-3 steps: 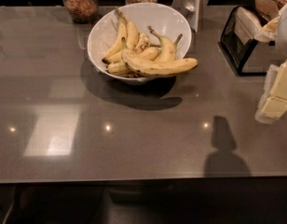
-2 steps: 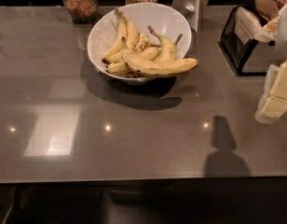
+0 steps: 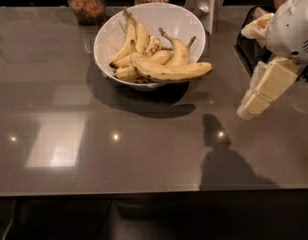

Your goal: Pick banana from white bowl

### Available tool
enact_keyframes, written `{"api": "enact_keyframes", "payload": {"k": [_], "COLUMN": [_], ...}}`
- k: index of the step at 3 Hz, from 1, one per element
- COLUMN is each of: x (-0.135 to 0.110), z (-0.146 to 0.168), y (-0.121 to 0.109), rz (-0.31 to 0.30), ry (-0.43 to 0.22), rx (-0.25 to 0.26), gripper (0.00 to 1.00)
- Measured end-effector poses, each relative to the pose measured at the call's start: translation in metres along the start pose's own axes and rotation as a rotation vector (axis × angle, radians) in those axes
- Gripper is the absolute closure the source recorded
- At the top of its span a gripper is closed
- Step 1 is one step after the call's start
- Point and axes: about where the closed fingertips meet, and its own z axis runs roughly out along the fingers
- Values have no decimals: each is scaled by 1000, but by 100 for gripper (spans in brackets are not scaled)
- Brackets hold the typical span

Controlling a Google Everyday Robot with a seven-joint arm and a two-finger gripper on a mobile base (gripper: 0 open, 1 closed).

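Sideways toward the bowl is where my gripper [image 3: 266, 89] has drifted since a moment ago, while everything on the counter has stayed put. It hangs at the right edge of the view, above the grey countertop [image 3: 144, 149] and well apart from the fruit, tilted down and to the left; whether it is open or closed I cannot tell, but it carries nothing. I judge this is the approach, with the reach itself not yet begun. Just behind my wrist sits a dark rack [image 3: 245, 51], so I would keep my path clear of it.

Out from there, the banana [image 3: 174, 72] lies across the front of the white bowl [image 3: 164, 19], on top of the others, its right end poking over the rim toward me. That makes it the easiest one to take: nothing covers it. The smaller bananas [image 3: 136, 36] lean against the back wall behind it. Two glass jars [image 3: 86, 3] stand beyond the bowl, far from my route
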Motion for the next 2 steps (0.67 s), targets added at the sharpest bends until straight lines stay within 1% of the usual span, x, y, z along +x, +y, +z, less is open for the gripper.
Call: {"api": "enact_keyframes", "payload": {"k": [1,2], "x": [-31,-58], "z": [25,47], "y": [-7,-8], "rz": [-40,-84], "ry": [-146,-245], "rx": [-32,-74], "gripper": [0,0]}}
